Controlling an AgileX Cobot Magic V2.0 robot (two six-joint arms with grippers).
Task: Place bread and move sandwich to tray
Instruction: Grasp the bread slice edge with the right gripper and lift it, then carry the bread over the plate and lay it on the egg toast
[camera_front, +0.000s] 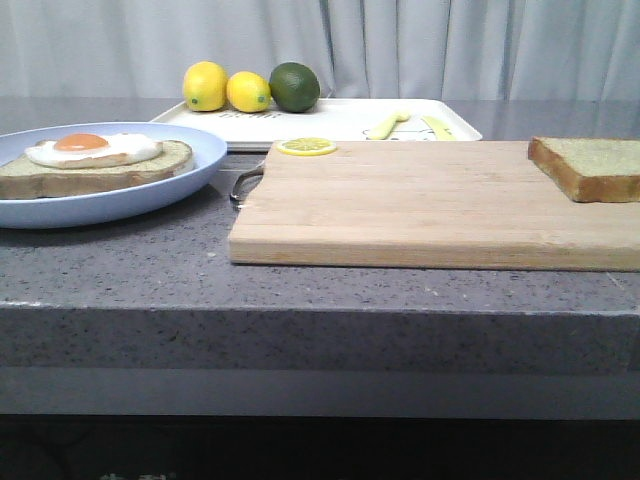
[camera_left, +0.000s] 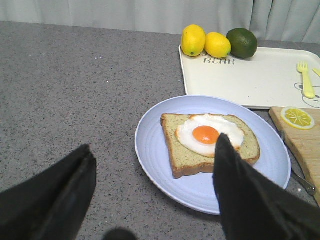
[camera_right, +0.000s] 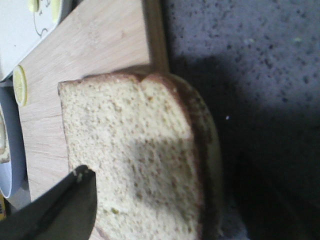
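**Nothing placed yet: bread on the board, egg slice uncovered**

The plain bread (camera_front: 590, 166) lies at the far right end of the wooden cutting board (camera_front: 420, 205), partly over its edge. On the blue plate (camera_front: 150, 190) sits the sandwich (camera_front: 100, 165) as one slice topped with a fried egg, no lid on it. The white tray (camera_front: 340, 120) behind holds only lemons (camera_front: 225, 88), a lime (camera_front: 295, 87), a small fork (camera_left: 306, 80) and another small utensil. So topping and moving both remain.

The left gripper (camera_left: 150, 185) hangs spread wide near the plate, empty. Both fingers of the right gripper (camera_right: 60, 210) show, spread apart above the bread.

Speckled grey counter (camera_front: 300, 290), pale curtain (camera_front: 420, 40) behind.
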